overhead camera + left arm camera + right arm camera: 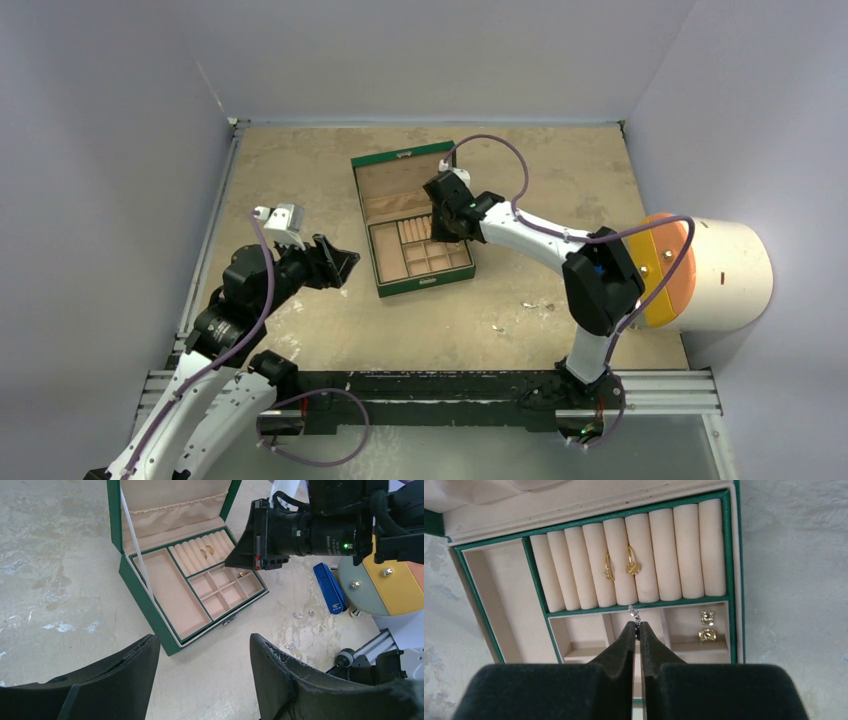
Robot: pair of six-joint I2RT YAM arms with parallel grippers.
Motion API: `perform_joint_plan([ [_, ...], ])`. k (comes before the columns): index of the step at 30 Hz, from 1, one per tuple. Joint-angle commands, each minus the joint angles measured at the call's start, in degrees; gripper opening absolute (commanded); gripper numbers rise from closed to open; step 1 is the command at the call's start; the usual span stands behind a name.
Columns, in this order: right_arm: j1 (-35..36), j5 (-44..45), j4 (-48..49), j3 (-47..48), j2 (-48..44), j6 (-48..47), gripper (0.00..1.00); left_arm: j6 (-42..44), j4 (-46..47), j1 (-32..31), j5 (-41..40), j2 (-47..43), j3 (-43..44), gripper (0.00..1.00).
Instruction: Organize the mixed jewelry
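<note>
The green jewelry box (425,286) lies open mid-table, lid back. My right gripper (637,626) hovers over its small front compartments, shut on a tiny silver piece (634,613) that sticks out past the tips. Two gold rings (609,567) (632,566) sit in the ring rolls. Two gold studs (707,617) lie in the right-hand compartment. Loose silver pieces (298,615) (288,647) rest on the table right of the box (145,610). My left gripper (202,637) hangs open and empty, left of and in front of the box.
A blue clip-like tool (330,587) lies on the table beyond the loose pieces. A large white cylinder with an orange lid (720,272) lies on its side at the table's right edge. Grey walls close in the table on three sides.
</note>
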Motion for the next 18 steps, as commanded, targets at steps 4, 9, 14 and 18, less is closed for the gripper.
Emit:
perform_joint_plan([
  [4,0.3,-1.22,1.36,2.84,1.77,-0.82,0.06,-0.01,1.61,0.56,-0.73,0.07,0.96,0.66],
  [9,0.3,-0.8,1.52,1.25,1.13,-0.56,0.06,-0.01,1.61,0.56,-0.73,0.32,0.97,0.66],
  [14,0.3,-0.91,2.17,-0.72,-0.11,-0.35,0.06,-0.01,1.59,0.56,-0.66,0.6,1.1,0.66],
  [18,0.43,-1.5,2.54,-1.88,-1.12,-0.3,0.06,-0.01,1.61,0.56,-0.71,0.59,1.09,0.66],
])
